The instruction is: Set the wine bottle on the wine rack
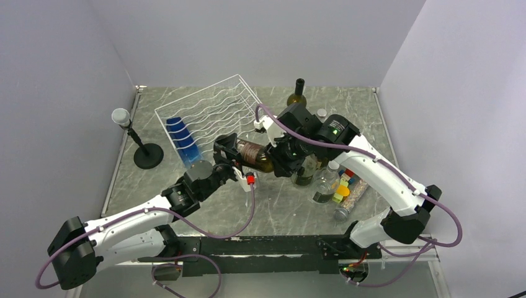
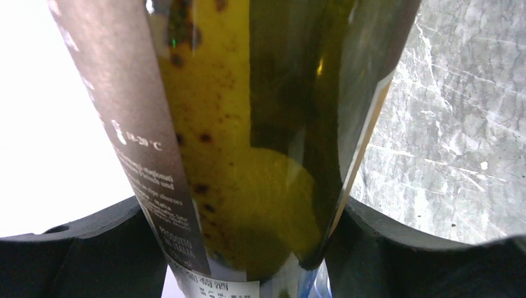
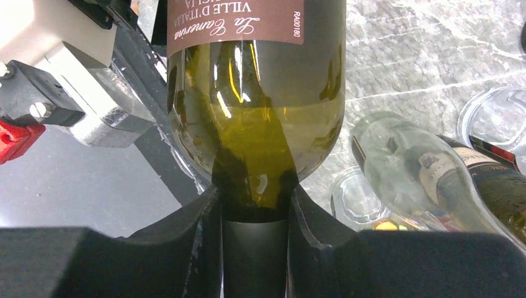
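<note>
Your left gripper (image 2: 248, 239) clamps the wine bottle (image 1: 254, 155) by its body, your right gripper (image 3: 254, 226) pinches its neck, near the wine rack (image 1: 211, 108)

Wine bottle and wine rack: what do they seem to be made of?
The wine bottle looks like glossy olive-green glass: see-through, with bright highlights; its label looks like matte brown paper. The wine rack seems thin wire, probably metal, with a white coating; its finish is too small to tell.

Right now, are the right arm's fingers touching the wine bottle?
Touching. The right wrist view shows the right fingers clamped on the wine bottle at its neck.
</note>
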Tool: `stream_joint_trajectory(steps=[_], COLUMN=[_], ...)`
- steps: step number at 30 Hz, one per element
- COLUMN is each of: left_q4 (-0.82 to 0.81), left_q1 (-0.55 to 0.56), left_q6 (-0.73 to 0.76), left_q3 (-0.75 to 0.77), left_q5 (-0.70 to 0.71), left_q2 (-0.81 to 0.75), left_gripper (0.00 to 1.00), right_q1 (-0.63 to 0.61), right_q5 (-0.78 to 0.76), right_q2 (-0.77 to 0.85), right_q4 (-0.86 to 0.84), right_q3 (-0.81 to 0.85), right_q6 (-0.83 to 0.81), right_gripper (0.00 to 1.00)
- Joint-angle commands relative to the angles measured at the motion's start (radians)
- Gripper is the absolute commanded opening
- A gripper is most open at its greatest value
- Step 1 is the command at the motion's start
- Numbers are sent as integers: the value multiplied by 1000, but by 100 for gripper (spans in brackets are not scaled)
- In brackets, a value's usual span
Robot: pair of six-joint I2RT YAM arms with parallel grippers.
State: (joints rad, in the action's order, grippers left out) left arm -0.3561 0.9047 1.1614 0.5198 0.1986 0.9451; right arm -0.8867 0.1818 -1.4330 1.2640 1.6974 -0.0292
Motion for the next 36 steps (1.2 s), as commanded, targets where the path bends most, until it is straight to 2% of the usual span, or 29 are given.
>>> stream_joint_trajectory(steps=[1, 3, 5, 6, 7, 14, 22, 25, 32, 36], left_q4=[-212, -250, -328, -361, -390, -219, -177, -108, -85, -24], left_q1=[5, 5, 4, 4, 4, 5, 6, 6, 5, 5], left_q6=[-69, -68, -57, -35, -1, -16, -71, -83, -130, -250], left_q3=[60, 32, -7, -24, -32, 38, 36, 67, 66, 103], left_q5=[-1, 5, 9, 8, 8, 24, 46, 53, 56, 34], left_q2=[-39, -48, -56, -57, -57, -52, -51, -45, -71, -152], left_gripper=[23, 57, 77, 93, 99, 99, 99, 99, 99, 99], right_q1=[-32, -46, -58, -61, -60, -74, -74, -73, -63, -47], right_q5=[-16, -42, -73, -85, -96, -164, -283, -312, -362, -390], right_q2=[9, 10, 12, 15, 16, 27, 49, 66, 104, 140], right_q4=[-61, -76, -95, -105, -116, -182, -220, -251, -310, -358], right_q3=[-19, -17, -9, -4, 3, 54, 145, 156, 146, 71], right_q6=[41, 68, 87, 100, 114, 189, 238, 251, 284, 306], right_gripper=[0, 0, 0, 0, 0, 0, 0, 0, 0, 0])
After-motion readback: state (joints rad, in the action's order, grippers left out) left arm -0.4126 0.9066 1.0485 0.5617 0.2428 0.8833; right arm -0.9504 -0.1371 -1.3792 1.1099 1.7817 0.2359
